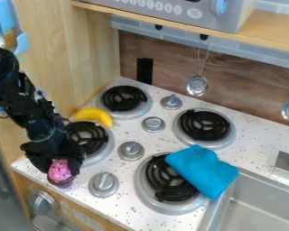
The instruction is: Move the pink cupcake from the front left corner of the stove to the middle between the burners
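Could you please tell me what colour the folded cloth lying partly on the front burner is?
The cloth is plain bright blue, as the camera view shows.

The blue cloth [202,171] looks soft and matt, like terry. The tabletop [137,214] is a smooth, speckled laminate-like surface. Its knobs [103,184] have a dull silver metallic finish; the burner coils [206,125] look black and slightly glossy. The ladle [197,85] is shiny metal, the sink [255,210] brushed-looking metal. The side panel [81,54] is smooth pale wood, the banana [94,115] smooth like plastic.
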You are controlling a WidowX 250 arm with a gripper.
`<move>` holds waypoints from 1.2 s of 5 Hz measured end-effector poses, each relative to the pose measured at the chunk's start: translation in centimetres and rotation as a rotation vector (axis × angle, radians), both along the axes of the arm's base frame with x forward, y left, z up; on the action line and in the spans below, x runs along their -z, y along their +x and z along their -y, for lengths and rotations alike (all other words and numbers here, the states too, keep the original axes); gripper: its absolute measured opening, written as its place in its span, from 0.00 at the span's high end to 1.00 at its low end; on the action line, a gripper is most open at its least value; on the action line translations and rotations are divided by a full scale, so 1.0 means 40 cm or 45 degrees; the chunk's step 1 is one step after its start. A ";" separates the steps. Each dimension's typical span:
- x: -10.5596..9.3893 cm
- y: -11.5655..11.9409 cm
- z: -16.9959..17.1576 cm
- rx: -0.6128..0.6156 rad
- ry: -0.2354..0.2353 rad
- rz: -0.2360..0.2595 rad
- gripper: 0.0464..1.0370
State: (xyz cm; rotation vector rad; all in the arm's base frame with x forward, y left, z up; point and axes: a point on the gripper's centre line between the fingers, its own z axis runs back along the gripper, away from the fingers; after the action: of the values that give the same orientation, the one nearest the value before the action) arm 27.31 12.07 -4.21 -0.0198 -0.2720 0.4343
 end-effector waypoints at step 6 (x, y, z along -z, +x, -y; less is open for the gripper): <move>-0.192 0.109 0.243 0.182 -0.149 0.174 0.15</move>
State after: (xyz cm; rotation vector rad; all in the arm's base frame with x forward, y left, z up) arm 31.65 2.35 3.47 -0.1828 -0.3772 0.3066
